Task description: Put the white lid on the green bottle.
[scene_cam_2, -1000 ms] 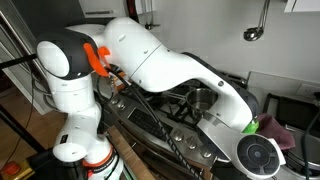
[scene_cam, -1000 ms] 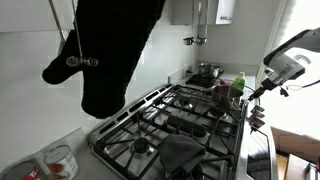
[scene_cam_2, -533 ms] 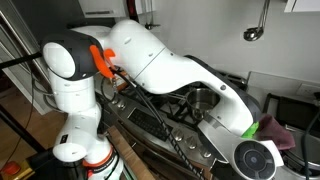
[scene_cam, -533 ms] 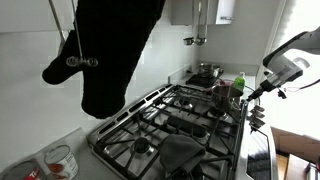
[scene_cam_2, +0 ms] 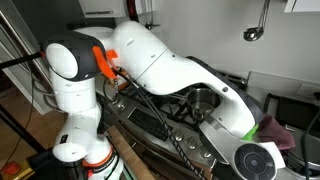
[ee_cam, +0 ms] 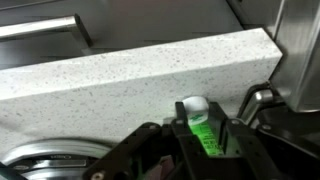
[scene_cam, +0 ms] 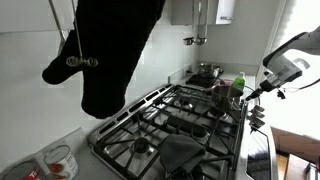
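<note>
KITCHEN HOB, WRIST VIEW: The green bottle (ee_cam: 203,137) stands upright by my fingertips, with the white lid (ee_cam: 194,104) sitting on its neck. My two dark fingers (ee_cam: 165,140) appear in the picture with the bottle's body showing between them. I cannot tell from these pictures whether they press the plastic, merely bracket it or stop short of it, so I cannot say whether the jaws are gripping. Behind the bottle runs a pale speckled countertop (ee_cam: 130,70), and the curved rim of a metal pan (ee_cam: 45,160) shows at the lower left of the same view.

In an exterior view, the green bottle (scene_cam: 237,90) is small and bright at the far side of the gas hob (scene_cam: 170,125), near its corner. My arm (scene_cam: 288,58) reaches in from the side, with its tip just beside the bottle. A steel pot (scene_cam: 207,72) sits on a back burner, apart from the bottle. A black oven mitt (scene_cam: 110,50) hangs close to the lens and fills the upper left. Two tins rest in the bottom corner.

In an exterior view from behind, my white arm (scene_cam_2: 160,65) bends low across the hob, and the pot (scene_cam_2: 203,98) shows beneath it. The jaws themselves are hidden there.
</note>
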`<act>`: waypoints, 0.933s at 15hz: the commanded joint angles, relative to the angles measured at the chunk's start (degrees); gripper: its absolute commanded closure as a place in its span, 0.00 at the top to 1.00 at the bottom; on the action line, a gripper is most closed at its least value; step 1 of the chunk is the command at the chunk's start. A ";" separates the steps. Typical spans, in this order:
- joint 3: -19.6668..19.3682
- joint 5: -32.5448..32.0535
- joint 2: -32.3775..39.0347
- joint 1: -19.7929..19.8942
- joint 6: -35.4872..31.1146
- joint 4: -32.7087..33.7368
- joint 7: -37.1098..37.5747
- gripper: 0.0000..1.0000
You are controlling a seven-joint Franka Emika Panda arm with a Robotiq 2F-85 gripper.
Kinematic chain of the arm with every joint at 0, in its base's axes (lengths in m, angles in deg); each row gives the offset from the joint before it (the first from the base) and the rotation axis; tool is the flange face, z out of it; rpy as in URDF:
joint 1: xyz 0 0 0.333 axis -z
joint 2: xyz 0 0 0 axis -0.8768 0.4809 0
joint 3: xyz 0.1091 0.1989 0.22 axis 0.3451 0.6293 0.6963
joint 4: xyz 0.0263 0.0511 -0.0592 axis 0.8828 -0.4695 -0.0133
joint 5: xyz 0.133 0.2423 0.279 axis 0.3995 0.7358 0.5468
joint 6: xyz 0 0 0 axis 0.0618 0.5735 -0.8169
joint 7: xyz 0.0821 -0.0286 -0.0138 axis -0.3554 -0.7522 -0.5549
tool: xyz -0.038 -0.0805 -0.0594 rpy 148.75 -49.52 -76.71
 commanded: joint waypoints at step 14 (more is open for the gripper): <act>0.14 -2.26 0.53 2.15 0.41 1.21 2.49 0.66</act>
